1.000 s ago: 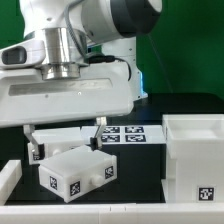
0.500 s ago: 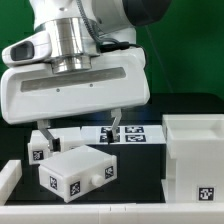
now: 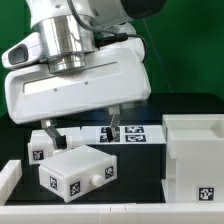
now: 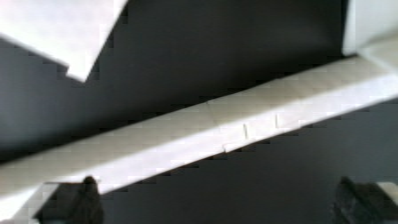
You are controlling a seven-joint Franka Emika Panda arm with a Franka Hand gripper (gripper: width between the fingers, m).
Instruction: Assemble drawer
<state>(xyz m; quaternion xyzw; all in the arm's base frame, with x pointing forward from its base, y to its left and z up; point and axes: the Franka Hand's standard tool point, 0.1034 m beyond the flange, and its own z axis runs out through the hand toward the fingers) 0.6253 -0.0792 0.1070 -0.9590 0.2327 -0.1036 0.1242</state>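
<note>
a: where do the pieces lie?
b: drawer casing at the exterior view's right; front tray well left of it, back tray just behind.
a: and the gripper?
b: above both trays, jaws wide, holding nothing.

1. The Panda arm is seen coming in from above, and its white and dark links fill the upper part of the exterior view.
2. The wrist, a metallic cylinder, is held nearly upright over the hand.
3. The gripper is pointed downward. Its broad white housing is slightly tilted, the end at the exterior view's right being higher.
4. The jaws are spread wide.
5. Two dark fingers are shown hanging below the housing. In the wrist view only their tips are seen, set far apart.
</note>
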